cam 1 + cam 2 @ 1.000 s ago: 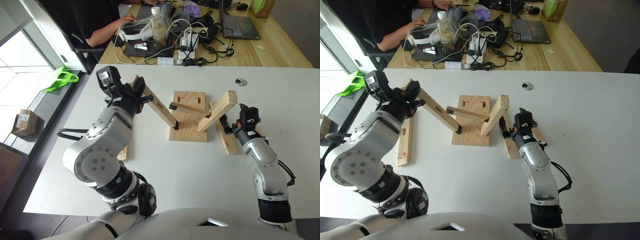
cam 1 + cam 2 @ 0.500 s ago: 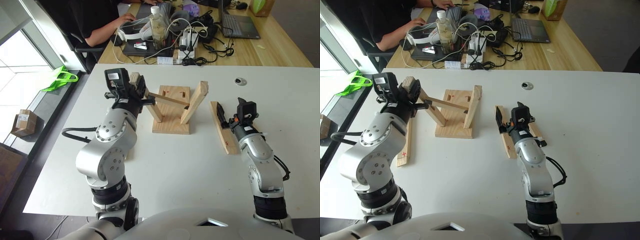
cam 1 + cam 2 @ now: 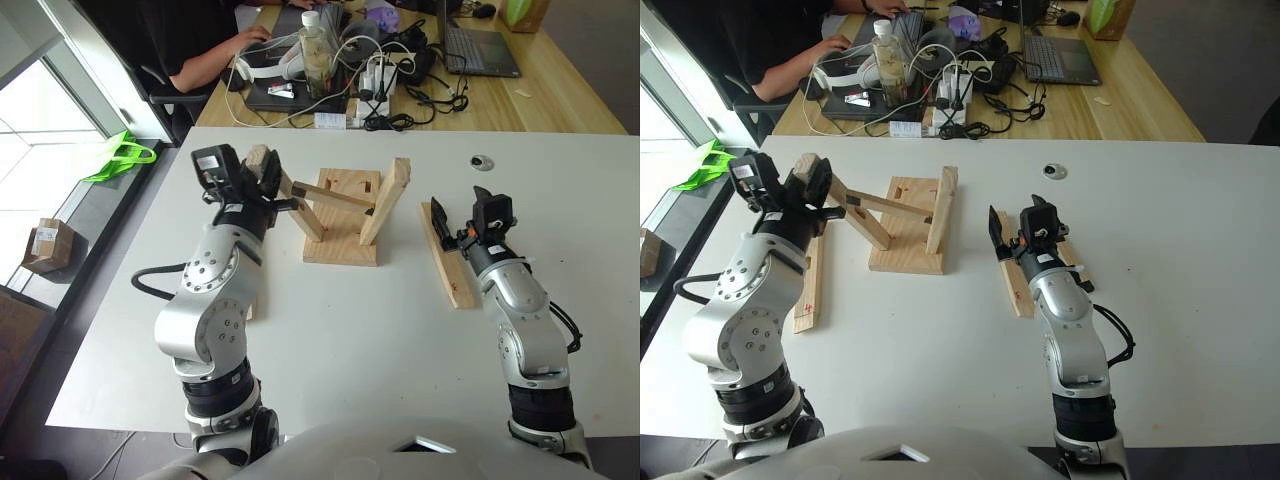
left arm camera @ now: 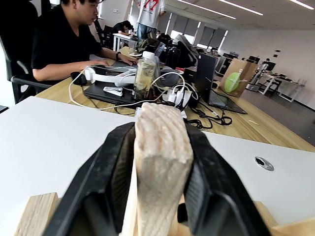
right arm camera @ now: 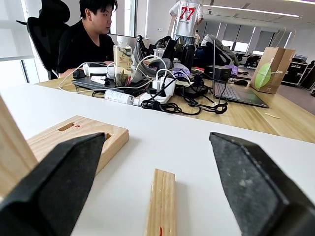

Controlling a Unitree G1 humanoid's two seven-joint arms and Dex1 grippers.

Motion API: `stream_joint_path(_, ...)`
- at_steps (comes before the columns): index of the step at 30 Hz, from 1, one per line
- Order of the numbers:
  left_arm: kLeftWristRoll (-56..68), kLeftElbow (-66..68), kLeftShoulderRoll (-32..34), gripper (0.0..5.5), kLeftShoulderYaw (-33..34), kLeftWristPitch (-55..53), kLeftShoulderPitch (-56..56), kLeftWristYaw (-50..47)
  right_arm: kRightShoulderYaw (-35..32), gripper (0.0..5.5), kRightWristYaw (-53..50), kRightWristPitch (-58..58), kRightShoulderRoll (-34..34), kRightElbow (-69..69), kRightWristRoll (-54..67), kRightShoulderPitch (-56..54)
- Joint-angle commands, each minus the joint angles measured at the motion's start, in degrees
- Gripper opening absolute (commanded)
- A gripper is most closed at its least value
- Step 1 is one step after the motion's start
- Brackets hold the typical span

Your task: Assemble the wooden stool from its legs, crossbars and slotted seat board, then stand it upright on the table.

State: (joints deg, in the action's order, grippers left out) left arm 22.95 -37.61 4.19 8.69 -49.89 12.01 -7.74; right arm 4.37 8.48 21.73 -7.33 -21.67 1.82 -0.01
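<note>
Steadies slanted pale wooden leg [image 3: 303, 212] in clamped left gripper [image 3: 263, 178]; poises wide-open right gripper [image 3: 459, 219] at three o'clock, ready for loose wooden bar [image 3: 455, 286].

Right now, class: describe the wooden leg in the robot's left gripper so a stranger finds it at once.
On the white table lies a slotted wooden seat board with two pale wooden legs slanting up from it. Take the leg on the robot's left: unlike its free neighbour, its top is clamped in the black left gripper.
</note>
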Motion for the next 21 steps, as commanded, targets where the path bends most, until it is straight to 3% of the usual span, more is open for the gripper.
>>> stream_joint_path(1,-1.61,0.25,1.15,1.87,-2.25,-0.67,2.42,0.51,0.39,3.92,0.47,0.53,-0.24,0.38,-0.01,-0.61)
stream_joint_path(2,-1.77,0.37,1.01,2.06,-2.30,-0.92,2.63,0.43,0.40,3.92,0.46,0.50,-0.24,0.41,-0.03,-0.60)
stream_joint_path(11,-0.20,-0.28,-0.20,2.06,2.66,-0.56,0.42,0.70,-1.14,3.92,0.71,-1.44,0.35,-0.71,1.90,-0.98)
stream_joint_path(17,-1.85,-2.38,0.09,2.06,-1.02,0.49,-4.02,1.94,-3.54,3.92,2.06,-5.59,1.45,-4.30,6.49,-3.01)
stream_joint_path(21,-1.76,-4.12,-0.39,2.06,-1.09,2.27,-1.02,1.88,-5.03,3.92,3.65,-2.85,3.53,-11.81,17.19,-12.07)
